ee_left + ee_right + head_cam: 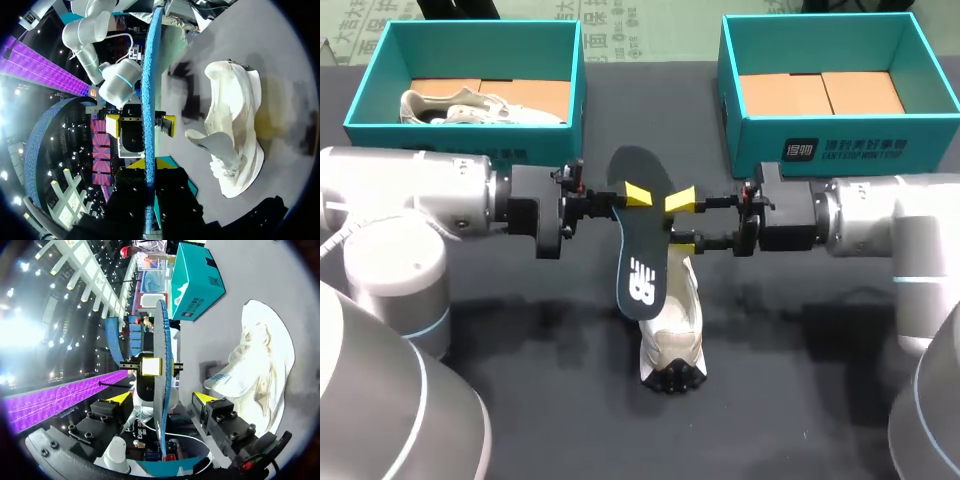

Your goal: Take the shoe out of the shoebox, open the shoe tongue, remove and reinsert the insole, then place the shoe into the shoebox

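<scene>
Black insole (642, 250) hangs over the cream sneaker (672, 325) on the table (520, 380), pinched tight by the left gripper (636, 196), right gripper (683, 224) spread wide around its edge.

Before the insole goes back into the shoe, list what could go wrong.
1. Only the left hand pinches the insole; the right hand stands open around it, so the insole may swing or slip.
2. The shoe lies free on the table, held by nothing; pushing the insole in could shove it away.
3. Both hands sit close together and could collide.
</scene>
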{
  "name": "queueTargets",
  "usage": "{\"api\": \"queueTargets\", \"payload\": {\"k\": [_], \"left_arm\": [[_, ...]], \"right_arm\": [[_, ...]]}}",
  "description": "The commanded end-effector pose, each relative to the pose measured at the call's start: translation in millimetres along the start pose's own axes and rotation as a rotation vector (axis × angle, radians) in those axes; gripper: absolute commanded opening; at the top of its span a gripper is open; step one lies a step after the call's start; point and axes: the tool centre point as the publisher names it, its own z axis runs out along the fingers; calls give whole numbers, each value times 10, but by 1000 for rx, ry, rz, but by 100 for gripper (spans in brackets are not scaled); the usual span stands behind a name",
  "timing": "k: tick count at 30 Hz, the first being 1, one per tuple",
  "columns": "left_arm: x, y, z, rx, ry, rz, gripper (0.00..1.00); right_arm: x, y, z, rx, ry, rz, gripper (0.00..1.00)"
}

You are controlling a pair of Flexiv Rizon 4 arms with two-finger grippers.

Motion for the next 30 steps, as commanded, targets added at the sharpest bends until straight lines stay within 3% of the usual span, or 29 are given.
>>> {"api": "queueTargets", "payload": {"k": [1, 13, 20, 26, 30], "left_arm": [[-53, -110, -263, 7, 12, -9, 0], [-129, -391, -503, 97, 63, -24, 0], [-118, -549, -569, 152, 94, -47, 0], [-128, -700, -615, 215, 114, -162, 0], [-128, -700, -615, 215, 114, -162, 0]], "right_arm": [[100, -23, -304, 81, -122, -46, 100], [100, -23, -304, 81, -122, -46, 100], [132, -193, -420, 168, -343, -194, 100], [88, -232, -447, 195, -370, -203, 100], [88, -232, -447, 195, -370, -203, 100]]}}
